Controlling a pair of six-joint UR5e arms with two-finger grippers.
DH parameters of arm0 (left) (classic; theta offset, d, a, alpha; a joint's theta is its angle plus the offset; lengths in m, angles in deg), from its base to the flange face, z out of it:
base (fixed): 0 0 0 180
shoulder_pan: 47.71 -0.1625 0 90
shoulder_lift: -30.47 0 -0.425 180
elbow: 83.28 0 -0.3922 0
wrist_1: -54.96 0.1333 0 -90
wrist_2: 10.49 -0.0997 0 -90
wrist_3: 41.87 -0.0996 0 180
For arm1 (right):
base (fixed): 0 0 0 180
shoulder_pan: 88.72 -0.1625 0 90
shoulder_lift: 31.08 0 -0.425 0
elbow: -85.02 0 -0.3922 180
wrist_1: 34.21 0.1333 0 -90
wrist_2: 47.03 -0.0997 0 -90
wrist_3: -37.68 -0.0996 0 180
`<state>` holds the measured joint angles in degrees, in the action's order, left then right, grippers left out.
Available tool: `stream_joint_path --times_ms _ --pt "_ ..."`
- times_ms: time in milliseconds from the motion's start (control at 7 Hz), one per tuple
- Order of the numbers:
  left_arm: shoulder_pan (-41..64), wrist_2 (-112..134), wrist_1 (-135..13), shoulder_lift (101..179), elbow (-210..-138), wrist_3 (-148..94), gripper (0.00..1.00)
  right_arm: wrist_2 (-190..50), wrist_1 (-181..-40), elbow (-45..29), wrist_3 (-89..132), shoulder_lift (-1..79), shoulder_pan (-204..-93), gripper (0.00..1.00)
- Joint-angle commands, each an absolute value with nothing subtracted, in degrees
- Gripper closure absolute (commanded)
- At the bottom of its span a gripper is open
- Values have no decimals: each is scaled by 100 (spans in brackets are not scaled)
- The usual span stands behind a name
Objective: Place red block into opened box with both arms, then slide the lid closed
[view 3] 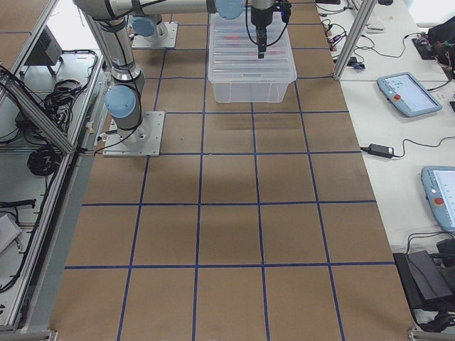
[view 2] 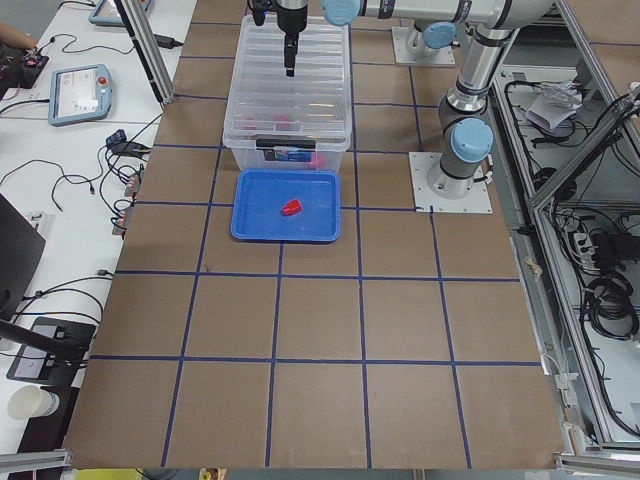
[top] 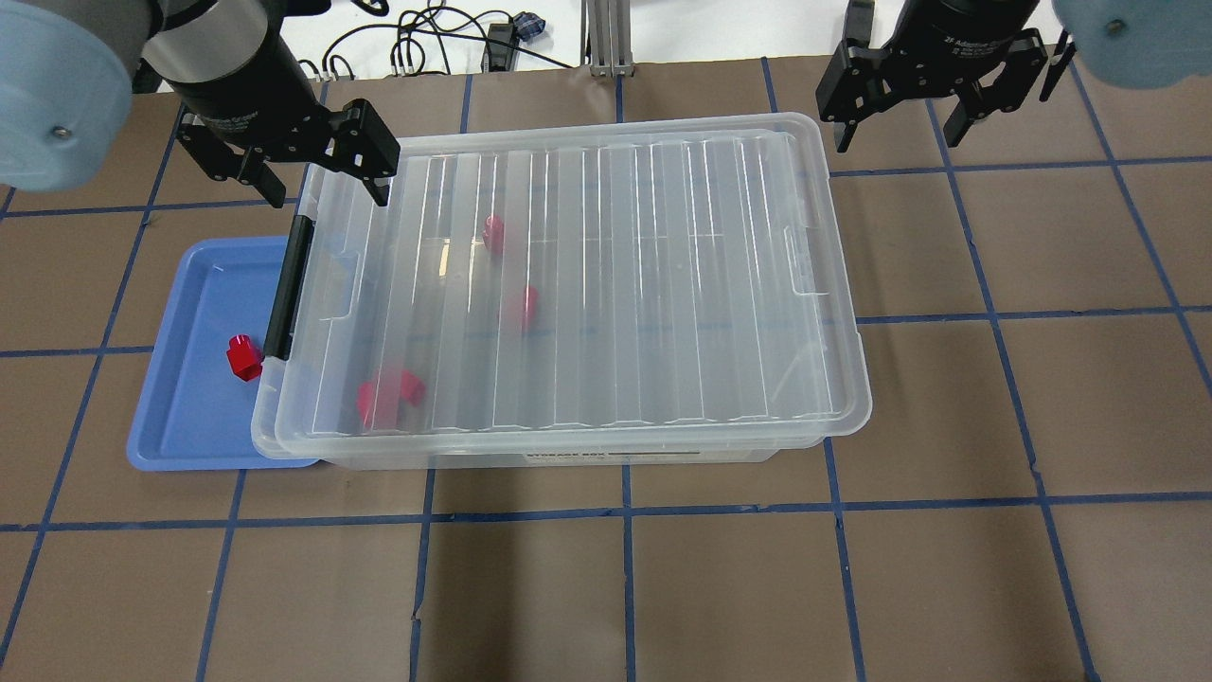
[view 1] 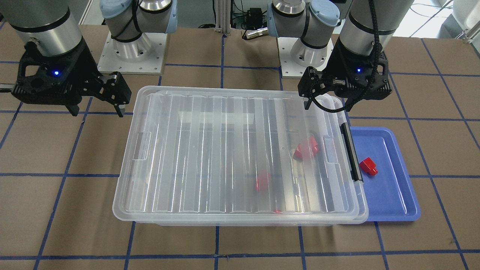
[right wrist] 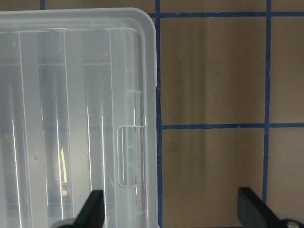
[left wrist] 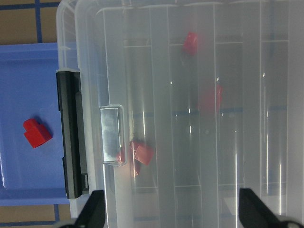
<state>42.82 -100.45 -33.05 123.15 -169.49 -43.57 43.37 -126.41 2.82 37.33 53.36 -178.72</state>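
left pincer (top: 324, 180): fingers apart, nothing between them. It hangs above the middle of the box's black-bar end, with both fingers over the lid. In its wrist view the two fingertips (left wrist: 92, 211) stand wide on either side of the lid surface.

right pincer (top: 900, 133): fingers apart and empty. It hangs over the table just beside the box's other short end, by the middle of that end, touching nothing.

lid (top: 615, 284): lies flat on the box and covers nearly the whole opening. Its ribs run across the short way, with a notch showing at each short end. Whether it is fully seated cannot be told.

box (top: 606, 461): clear plastic, in the middle of the table between the two arms. Its black bar (top: 289, 289) runs along the short end on the robot's left.

red blocks (top: 523, 308): inside the box under the lid, blurred by the ribs. One is near the far wall, one toward the middle, and a cluster sits near the black-bar end.

lone red block (top: 243, 357): outside the box, lying on the blue tray close to the black bar.

blue tray (top: 180, 426): flat on the table just beside the box's black-bar end. The box rim overlaps its edge in the overhead view.

table (top: 947, 426): brown, marked with a grid of blue tape.
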Motion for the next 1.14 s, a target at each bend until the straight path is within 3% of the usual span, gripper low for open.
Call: stream_joint_path --times_ms 0,714,1000 --pt "4282 -10049 -3363 12258 -16933 -4397 0 4332 -12641 284 3733 5338 -17872 0" --pt "4291 -10040 -3390 12381 -16845 -4398 0 4323 -12579 258 3724 5285 -17890 0" --pt "4291 -10049 -3390 12285 -16932 -4398 0 4358 -13206 -468 3724 5092 -17890 0"
